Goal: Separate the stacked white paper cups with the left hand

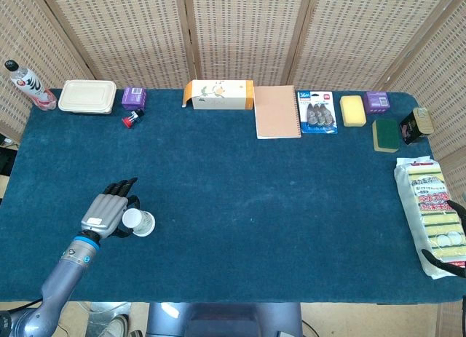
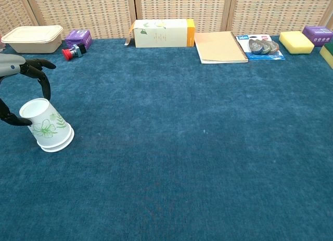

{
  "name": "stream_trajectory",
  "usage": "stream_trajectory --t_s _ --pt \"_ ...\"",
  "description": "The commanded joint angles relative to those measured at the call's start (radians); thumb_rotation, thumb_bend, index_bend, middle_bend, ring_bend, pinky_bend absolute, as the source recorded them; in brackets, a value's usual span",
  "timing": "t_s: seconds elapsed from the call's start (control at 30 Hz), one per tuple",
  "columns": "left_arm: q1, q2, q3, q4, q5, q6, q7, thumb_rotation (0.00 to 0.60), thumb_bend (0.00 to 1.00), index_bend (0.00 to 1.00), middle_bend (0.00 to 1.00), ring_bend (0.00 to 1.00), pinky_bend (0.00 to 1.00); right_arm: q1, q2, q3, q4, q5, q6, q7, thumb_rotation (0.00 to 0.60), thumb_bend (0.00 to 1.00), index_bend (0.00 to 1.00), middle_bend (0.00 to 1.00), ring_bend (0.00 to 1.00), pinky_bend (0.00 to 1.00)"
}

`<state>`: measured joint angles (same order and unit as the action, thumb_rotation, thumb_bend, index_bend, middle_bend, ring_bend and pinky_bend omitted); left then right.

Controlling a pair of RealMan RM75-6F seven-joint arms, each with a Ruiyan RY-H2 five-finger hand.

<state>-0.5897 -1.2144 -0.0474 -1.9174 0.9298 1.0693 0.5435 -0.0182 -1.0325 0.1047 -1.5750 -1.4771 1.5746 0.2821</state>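
The stacked white paper cups (image 2: 48,128) with a green leaf print stand upside down and tilted at the near left of the blue table; two rims show at the bottom. In the head view the cups (image 1: 139,222) lie just right of my left hand (image 1: 106,211). In the chest view my left hand (image 2: 20,74) arches over the cups: its index finger curls round the far side of the cups and its thumb (image 2: 13,120) touches the cups' left side. It is closing its grip on the cups. My right hand (image 1: 453,235) shows only dark fingertips at the far right edge, spread over a sponge pack.
Along the back edge stand a bottle (image 1: 28,84), a beige food box (image 1: 87,96), a purple box (image 1: 133,97), a red button (image 1: 131,119), a tissue carton (image 1: 218,94), a notebook (image 1: 277,111), a tape pack (image 1: 317,111) and sponges (image 1: 352,110). A sponge pack (image 1: 429,206) lies at the right.
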Motion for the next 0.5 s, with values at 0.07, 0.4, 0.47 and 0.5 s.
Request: stream_trajectory --t_s 0.07,0.4,0.47,0.5 --pt "-0.002 0.003 0.001 -0.005 -0.002 0.003 -0.001 0.600 0.19 0.41 0.00 0.00 0.08 -0.001 0.000 0.000 0.000 0.000 0.002 0.001 0.600 0.11 0.13 0.02 0.00 0.00" --pt "0.029 0.140 -0.010 -0.149 0.072 0.060 -0.059 0.600 0.19 0.41 0.00 0.00 0.08 0.000 -0.001 0.000 0.000 -0.002 0.001 -0.006 0.600 0.11 0.13 0.02 0.00 0.00" --pt "0.039 0.173 -0.009 -0.177 0.094 0.072 -0.071 0.600 0.19 0.41 0.00 0.00 0.08 0.000 -0.002 -0.001 -0.001 -0.003 0.002 -0.008 0.600 0.11 0.13 0.02 0.00 0.00" --pt "0.044 0.187 -0.009 -0.188 0.106 0.078 -0.078 0.600 0.19 0.41 0.00 0.00 0.08 0.000 -0.003 -0.001 -0.001 -0.004 0.002 -0.010 0.600 0.11 0.13 0.02 0.00 0.00"
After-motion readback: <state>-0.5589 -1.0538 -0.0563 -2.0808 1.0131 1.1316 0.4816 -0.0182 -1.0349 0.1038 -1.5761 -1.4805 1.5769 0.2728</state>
